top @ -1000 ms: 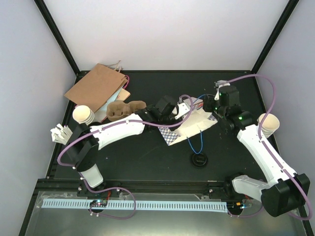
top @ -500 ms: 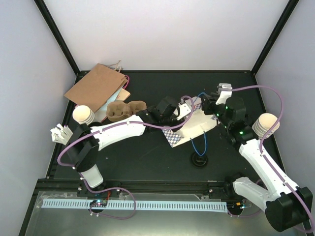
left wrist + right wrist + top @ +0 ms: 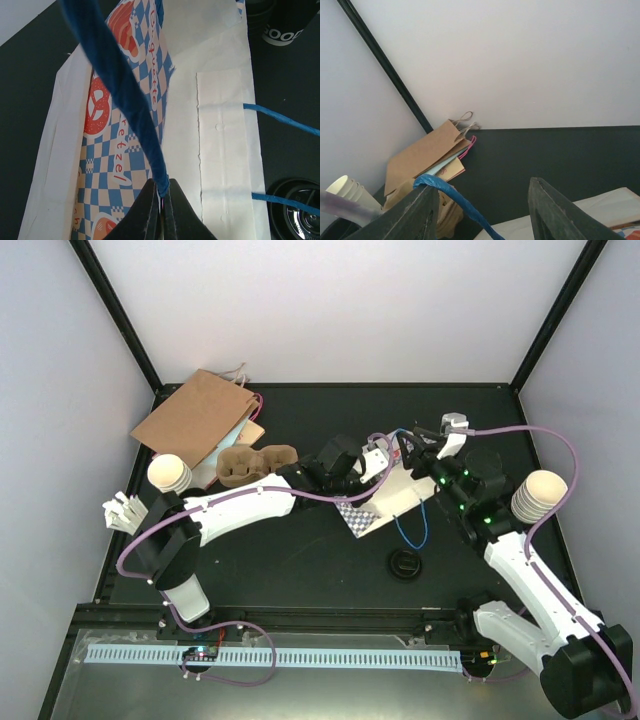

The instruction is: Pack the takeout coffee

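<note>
Left claw (image 3: 161, 194): pinched shut on blue handle (image 3: 125, 90) of checked paper bag (image 3: 112, 165). Right claw (image 3: 482, 200): fingers apart, the handle looping between them. Takeout coffee (image 3: 405, 564): black-lidded, on counter (image 3: 300, 560), nearer the arm bases than both claws.

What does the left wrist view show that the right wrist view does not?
Only the left wrist view: the left gripper shut on a blue handle, the checked bag and a black lid. Only the right wrist view: the open right gripper, a brown bag and stacked cups. Both: the handle and the bag's white paper.
</note>
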`<state>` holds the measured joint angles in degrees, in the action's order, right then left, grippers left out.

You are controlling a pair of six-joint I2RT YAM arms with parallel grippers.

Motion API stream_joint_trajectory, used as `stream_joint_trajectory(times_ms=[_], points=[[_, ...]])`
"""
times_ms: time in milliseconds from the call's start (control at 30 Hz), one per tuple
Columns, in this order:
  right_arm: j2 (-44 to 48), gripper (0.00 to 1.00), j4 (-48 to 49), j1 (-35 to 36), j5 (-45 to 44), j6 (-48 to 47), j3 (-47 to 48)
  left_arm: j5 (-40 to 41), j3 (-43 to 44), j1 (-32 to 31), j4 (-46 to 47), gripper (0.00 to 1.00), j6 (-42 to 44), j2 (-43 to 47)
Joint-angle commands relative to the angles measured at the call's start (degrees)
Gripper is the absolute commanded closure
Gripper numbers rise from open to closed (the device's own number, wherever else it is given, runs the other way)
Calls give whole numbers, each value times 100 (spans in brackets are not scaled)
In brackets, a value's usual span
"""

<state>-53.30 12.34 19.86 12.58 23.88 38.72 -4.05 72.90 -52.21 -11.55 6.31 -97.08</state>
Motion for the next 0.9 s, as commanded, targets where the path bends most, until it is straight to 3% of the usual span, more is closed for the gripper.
stream_joint_trajectory(times_ms=[0, 200, 400, 600, 700, 867], points=[[283, 49, 1132, -8, 153, 567, 72, -200, -156, -49, -314, 98, -114, -148], [254, 46, 1059, -12, 150, 817, 182, -202, -246, -62, -207, 99, -234, -230], [201, 37, -1216, -14, -471, 750, 827, 220, -50, -62, -365, 99, -326, -254], [462, 34, -2699, -13, -786, 1111, 1029, 303, 127, -62, -356, 98, -323, -339], [759, 23, -3288, -18, -1016, 1647, 1086, 285, 109, -62, -277, 98, -347, -347], [1020, 23, -4014, -14, -1148, 3227, 1233, 228, 92, -70, -145, 98, -396, -364]])
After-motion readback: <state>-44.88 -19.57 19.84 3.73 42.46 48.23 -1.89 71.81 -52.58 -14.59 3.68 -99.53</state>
